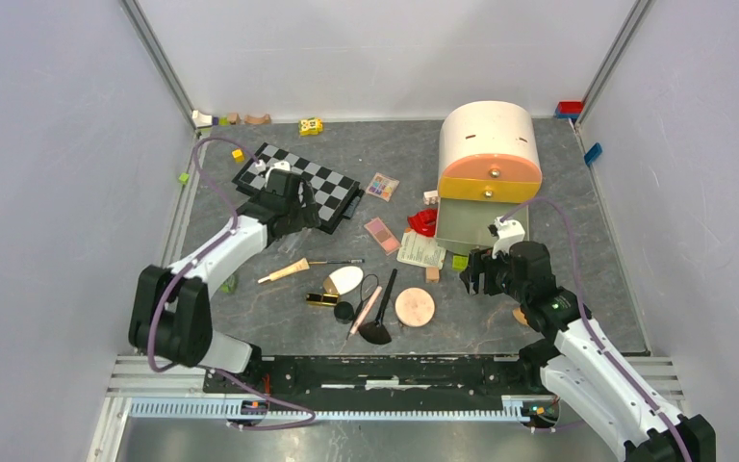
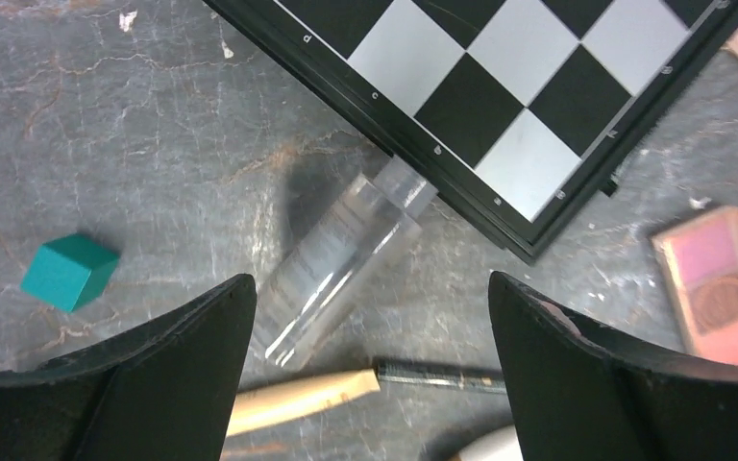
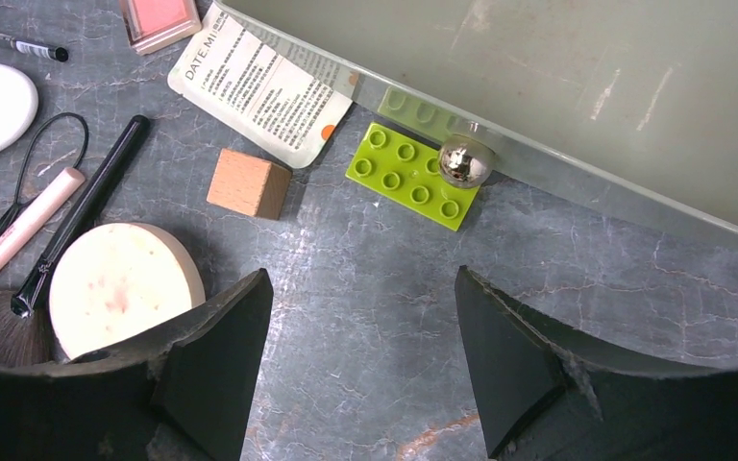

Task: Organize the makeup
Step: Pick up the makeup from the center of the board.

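While the left gripper (image 2: 370,283) hangs wide open and empty over the clear tube (image 2: 346,257), which lies at the left touching the chessboard (image 2: 500,86) at its near edge, centre the jaws across the tube, clear of the board. The right gripper (image 3: 362,279) stands open and empty near the drawer knob (image 3: 466,160).

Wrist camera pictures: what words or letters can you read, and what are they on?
"DATE.MI": on the white sachet. Its smaller print is too small to read.
"d", "c": on the chessboard rim. The other rim marks are too blurred to read.
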`<control>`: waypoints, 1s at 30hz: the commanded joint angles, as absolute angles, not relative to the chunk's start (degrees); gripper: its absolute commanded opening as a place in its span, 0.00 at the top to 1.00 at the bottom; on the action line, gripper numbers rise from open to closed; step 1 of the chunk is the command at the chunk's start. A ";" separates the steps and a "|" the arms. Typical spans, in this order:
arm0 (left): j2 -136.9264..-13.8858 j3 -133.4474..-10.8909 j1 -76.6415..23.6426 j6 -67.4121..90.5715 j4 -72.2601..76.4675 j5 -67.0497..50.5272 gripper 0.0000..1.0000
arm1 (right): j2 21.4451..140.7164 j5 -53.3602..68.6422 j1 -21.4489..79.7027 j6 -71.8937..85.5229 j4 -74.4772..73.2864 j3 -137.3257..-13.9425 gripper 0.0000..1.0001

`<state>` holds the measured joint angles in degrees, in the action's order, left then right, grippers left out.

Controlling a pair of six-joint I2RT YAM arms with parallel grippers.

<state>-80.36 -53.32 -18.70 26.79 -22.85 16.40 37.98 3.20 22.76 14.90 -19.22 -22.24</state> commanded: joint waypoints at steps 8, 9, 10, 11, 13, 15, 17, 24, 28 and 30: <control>-93.26 -57.30 -18.28 18.02 -17.22 20.86 0.09 | 39.05 5.50 22.88 13.73 -17.93 -21.44 0.23; -94.13 -57.39 -18.21 18.02 -17.23 20.39 0.13 | 39.36 5.68 22.92 13.63 -17.79 -21.28 0.23; -95.18 -57.60 -18.25 18.36 -17.48 20.22 0.17 | 39.66 5.63 22.89 13.68 -17.65 -21.27 0.23; -96.14 -57.81 -18.23 19.02 -17.96 20.13 0.20 | 39.93 5.74 22.92 13.54 -17.60 -21.20 0.23; -97.05 -57.43 -18.26 19.91 -18.17 18.60 0.28 | 40.23 5.84 22.94 13.46 -17.69 -21.27 0.23; -96.87 -56.43 -18.28 20.52 -17.84 17.42 0.34 | 39.95 5.74 22.90 13.55 -17.57 -21.06 0.23; -96.46 -55.52 -18.28 20.91 -17.41 16.32 0.40 | 39.59 5.64 22.94 13.63 -17.51 -20.96 0.23; -93.47 -53.60 -19.32 23.35 -19.38 15.16 0.66 | 39.73 5.34 22.94 13.71 -18.60 -22.00 0.24; -88.37 -53.84 -22.09 24.42 -21.73 15.48 0.78 | 38.25 4.06 22.87 14.46 -20.72 -23.68 0.24; -85.59 -55.14 -25.01 24.02 -23.11 15.45 0.83 | 36.34 1.55 22.88 15.36 -22.31 -24.88 0.24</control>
<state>-92.75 -53.39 -20.88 21.89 -21.63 16.12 39.40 4.84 22.76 14.52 -20.34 -21.41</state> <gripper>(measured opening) 0.513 0.760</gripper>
